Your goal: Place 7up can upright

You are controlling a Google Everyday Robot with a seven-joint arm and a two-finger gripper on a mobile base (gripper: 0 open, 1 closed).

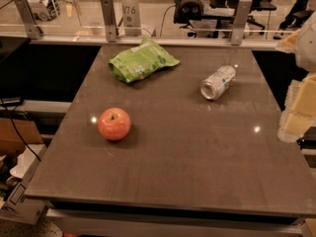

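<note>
The 7up can (217, 82) is silver-white with shiny ends. It lies on its side on the grey-brown table (187, 162), at the back right, with one metal end facing the near left. My gripper (299, 107) shows as a pale, blurred shape at the right edge of the view, beyond the table's right side. It is apart from the can, to the can's right and a little nearer the camera. Nothing shows in it.
A red-orange apple (114, 124) stands on the table's left middle. A green crinkled snack bag (142, 59) lies at the back left. A rail with metal posts (108, 19) runs behind the table's far edge. Boxes and cables sit at the lower left.
</note>
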